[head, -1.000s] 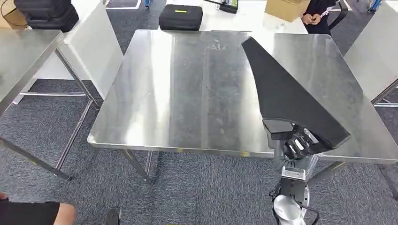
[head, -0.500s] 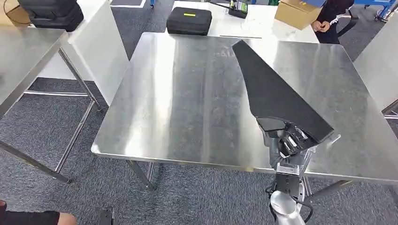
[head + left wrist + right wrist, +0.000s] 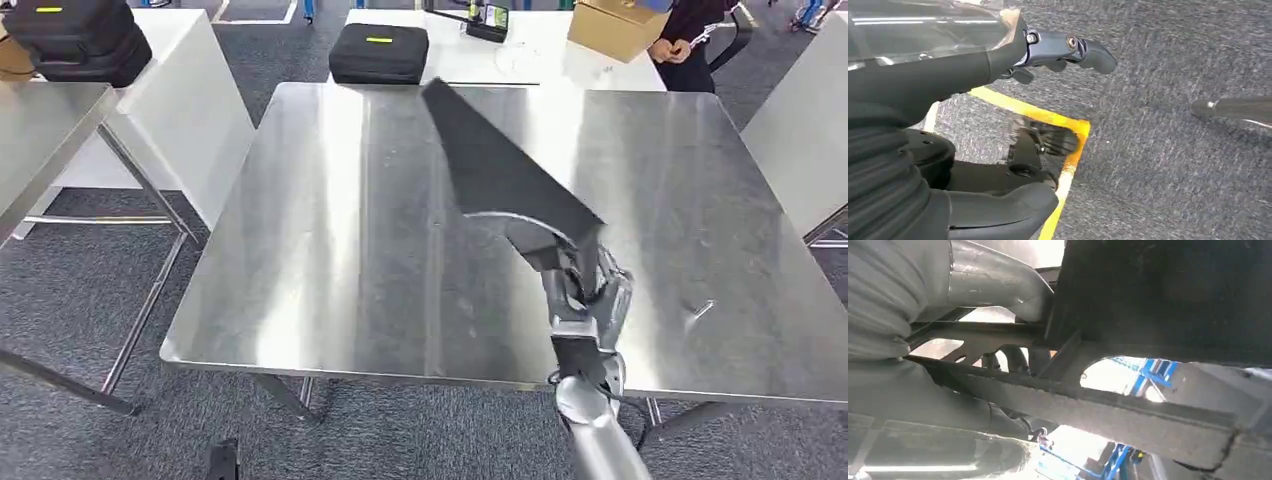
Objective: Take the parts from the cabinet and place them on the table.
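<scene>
The right hand (image 3: 585,285) holds a long black wedge-shaped part (image 3: 495,165) by its broad near end, over the middle of the steel desk (image 3: 330,260). The part tapers away from the hand toward the far left, its narrow tip reaching about to the desk's far edge. In the right wrist view the fingers (image 3: 1013,357) wrap the ribbed underside of the part (image 3: 1168,295), so the grip looks closed and firm. From the head view I cannot tell whether the part touches the desk or hangs just above it; it seems tilted, tip higher than the held end.

The left hand (image 3: 998,65) hangs low over grey carpet and a yellow floor line (image 3: 1048,120), its fingers slightly curled and apart with nothing in them.

As for progress, the part is out of the cabinet and carried to the desk, so the fetching is done. What remains, by my reading, is to lower it flat, release it, and withdraw the arm. A small metal piece lies on this desk. On the white desk beyond sit a black case (image 3: 380,50) and a cardboard box (image 3: 615,25), beside which a person (image 3: 690,40) sits.
</scene>
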### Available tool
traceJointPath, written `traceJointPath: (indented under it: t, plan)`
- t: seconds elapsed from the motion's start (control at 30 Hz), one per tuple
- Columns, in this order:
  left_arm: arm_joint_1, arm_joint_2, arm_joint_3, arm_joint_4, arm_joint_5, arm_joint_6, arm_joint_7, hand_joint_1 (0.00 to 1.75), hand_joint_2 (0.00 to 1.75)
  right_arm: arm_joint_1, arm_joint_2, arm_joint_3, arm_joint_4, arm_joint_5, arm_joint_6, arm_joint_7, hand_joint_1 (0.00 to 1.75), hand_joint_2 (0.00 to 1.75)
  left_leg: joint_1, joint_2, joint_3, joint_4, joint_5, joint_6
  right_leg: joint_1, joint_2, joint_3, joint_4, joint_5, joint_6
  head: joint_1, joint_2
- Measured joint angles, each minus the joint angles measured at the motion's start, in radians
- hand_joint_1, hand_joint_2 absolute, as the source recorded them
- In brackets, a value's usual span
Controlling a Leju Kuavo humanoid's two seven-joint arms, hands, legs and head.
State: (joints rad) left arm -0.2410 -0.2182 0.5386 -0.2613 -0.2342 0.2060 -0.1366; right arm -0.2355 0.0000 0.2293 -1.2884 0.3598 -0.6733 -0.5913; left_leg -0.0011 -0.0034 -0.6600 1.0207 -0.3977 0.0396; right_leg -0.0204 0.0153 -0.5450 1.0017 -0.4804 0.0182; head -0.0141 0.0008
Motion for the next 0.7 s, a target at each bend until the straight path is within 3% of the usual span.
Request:
traceJointPath:
  t: [0.03,0.07,0.1,0.13,0.2,0.33,0.47,0.63,0.7]
  plan:
    - [-0.008,0.000,-0.005,0.000,0.002,0.005,0.003,0.00,1.75,-0.044,0.000,0.005,0.054,0.007,0.000,0.000,1.75,1.75,-0.005,0.003,-0.001,-0.007,-0.027,0.001,0.008,0.002,-0.003,0.000,-0.001,0.004,0.000,0.000]
    - [-0.014,-0.004,-0.011,0.000,0.006,0.007,0.004,0.00,1.75,-0.090,0.000,0.007,0.114,0.012,0.000,0.001,1.75,1.75,-0.009,0.001,0.008,-0.005,-0.020,0.002,0.008,0.002,-0.009,-0.001,-0.003,0.010,-0.001,0.000]
    - [-0.015,-0.006,-0.014,0.001,0.008,0.010,0.006,0.00,1.75,-0.122,0.001,0.009,0.169,0.017,0.000,0.002,1.75,1.75,-0.007,-0.001,0.008,-0.011,0.001,-0.005,0.012,0.000,-0.010,0.008,-0.009,0.009,0.000,0.000]
    - [-0.016,-0.007,-0.015,0.002,0.008,0.013,0.006,0.00,1.75,-0.153,0.001,0.011,0.210,0.025,-0.004,0.001,1.75,1.75,-0.009,-0.002,0.008,-0.008,-0.001,-0.010,0.014,-0.002,-0.008,0.005,-0.007,0.010,0.000,0.000]
    - [-0.017,-0.008,-0.019,0.004,0.012,0.015,0.006,0.00,1.75,-0.216,0.004,0.012,0.298,0.075,-0.010,0.002,1.75,1.75,-0.016,-0.007,0.006,-0.008,-0.002,-0.008,0.011,-0.005,-0.007,0.002,-0.006,0.011,0.000,0.000]
    - [-0.022,-0.014,-0.042,0.005,0.012,0.013,0.012,0.00,1.75,-0.340,0.018,-0.018,0.451,0.301,-0.011,0.048,1.75,1.75,-0.017,-0.007,0.005,-0.008,-0.004,0.002,0.010,-0.005,-0.004,-0.008,-0.005,0.014,0.001,0.000]
    - [-0.025,-0.017,-0.068,0.005,0.007,0.005,0.022,0.00,1.75,-0.434,0.029,-0.090,0.561,0.534,-0.012,0.125,1.75,1.75,-0.018,-0.007,0.005,-0.008,-0.004,0.007,0.009,-0.006,-0.003,-0.010,-0.002,0.018,0.001,0.000]
    - [-0.027,-0.019,-0.087,0.006,0.006,0.005,0.023,0.00,1.75,-0.477,0.037,-0.143,0.630,0.582,-0.012,0.147,1.75,1.75,-0.018,-0.007,0.005,-0.008,-0.004,0.010,0.009,-0.007,-0.003,-0.010,-0.001,0.021,0.001,0.000]
    - [-0.029,-0.021,-0.091,0.006,0.003,0.005,0.026,0.00,1.75,-0.486,0.040,-0.166,0.644,0.690,-0.012,0.194,1.75,1.75,-0.018,-0.006,0.005,-0.007,-0.003,0.010,0.009,-0.007,-0.003,-0.010,0.000,0.022,0.001,0.000]
